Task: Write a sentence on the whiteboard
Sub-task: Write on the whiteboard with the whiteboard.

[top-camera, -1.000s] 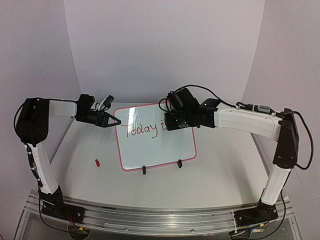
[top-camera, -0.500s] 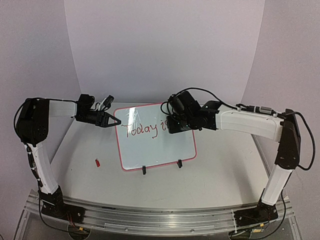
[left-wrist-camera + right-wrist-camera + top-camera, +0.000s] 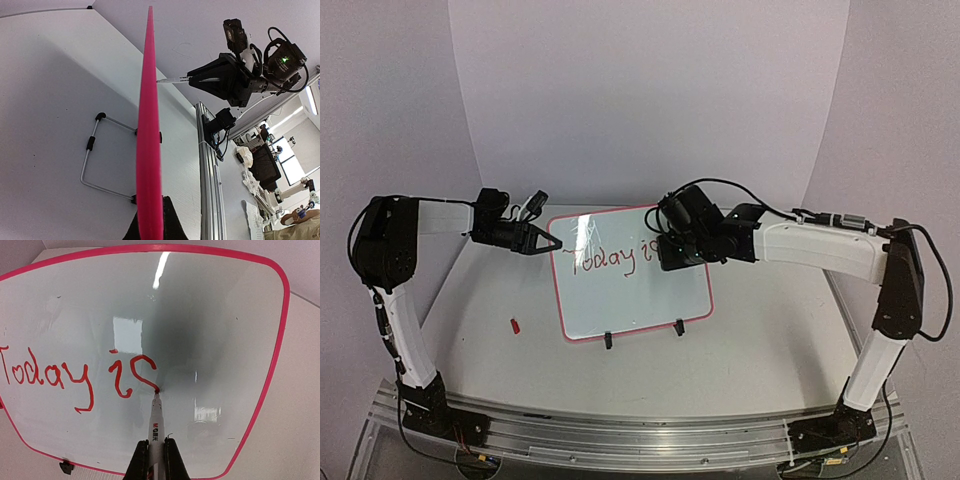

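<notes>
Pressing the marker [image 3: 156, 421] too hard could have tipped the whiteboard [image 3: 210, 315] back on its stand [image 3: 90, 143] or twisted it in the left claw [image 3: 150, 224], which was clamped on its left frame edge, and the next stroke would have skidded. The right claw [image 3: 156, 452] was shut around the marker, tip on the whiteboard. It stood mid-desk [image 3: 760, 340], seemingly leaning back slightly, its face toward the arms and its long axis left to right.

From above, the right hand [image 3: 668, 252] covers the whiteboard's [image 3: 620, 300] upper right edge, and the small red thing [image 3: 516, 325] on the surface [image 3: 760, 320] is too small to name.
</notes>
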`<state>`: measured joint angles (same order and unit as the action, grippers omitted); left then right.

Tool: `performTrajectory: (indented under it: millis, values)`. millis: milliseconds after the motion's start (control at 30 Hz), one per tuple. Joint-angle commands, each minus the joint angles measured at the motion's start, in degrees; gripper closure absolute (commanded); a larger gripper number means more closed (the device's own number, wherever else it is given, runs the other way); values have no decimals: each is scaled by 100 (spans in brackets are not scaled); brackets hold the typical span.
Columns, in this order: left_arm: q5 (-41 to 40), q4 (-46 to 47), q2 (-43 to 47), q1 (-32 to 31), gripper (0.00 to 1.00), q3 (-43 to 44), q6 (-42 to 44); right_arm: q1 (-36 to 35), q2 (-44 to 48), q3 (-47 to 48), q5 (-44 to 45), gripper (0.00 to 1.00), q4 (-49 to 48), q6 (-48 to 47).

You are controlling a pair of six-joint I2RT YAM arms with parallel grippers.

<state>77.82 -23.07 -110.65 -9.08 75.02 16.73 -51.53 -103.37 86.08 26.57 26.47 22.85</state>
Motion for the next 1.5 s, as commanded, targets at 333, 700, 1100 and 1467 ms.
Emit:
performTrajectory:
  millis: [333,700,1100,1467]
  values:
    - [-527,-92,-192,-205,100,39,585,71,-325,364,-451,100,175,87]
    - [-544,-86,-194,-204,100,46,561,57,1021,-418,-965,100,194,96]
    - [-533,-14,-199,-205,100,21,485,63,1608,-1004,-2517,100,-583,408]
    - [-571,-13,-199,-208,100,22,463,-1006,-253,200,-1860,100,-838,-180]
